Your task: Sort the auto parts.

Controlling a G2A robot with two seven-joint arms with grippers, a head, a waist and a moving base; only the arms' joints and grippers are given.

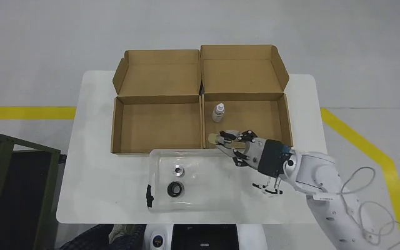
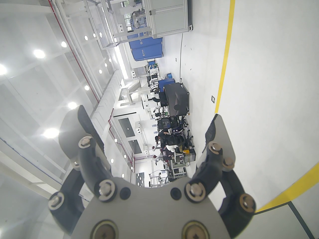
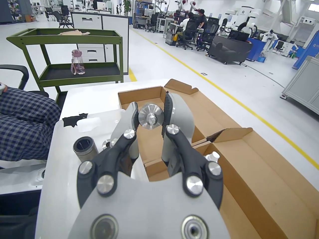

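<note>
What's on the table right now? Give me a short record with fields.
right tool: shut on the stepped metal disc, held by the near corner where the two boxes meet
left tool: open, holding nothing, facing the room
right cardboard box: lid open, small white bottle inside
left cardboard box: lid open, beside the right one
clear tray: in front of the boxes, holding a cylindrical bearing and a small silver part, apart from each other
black scrap: at the tray's outer edge
</note>
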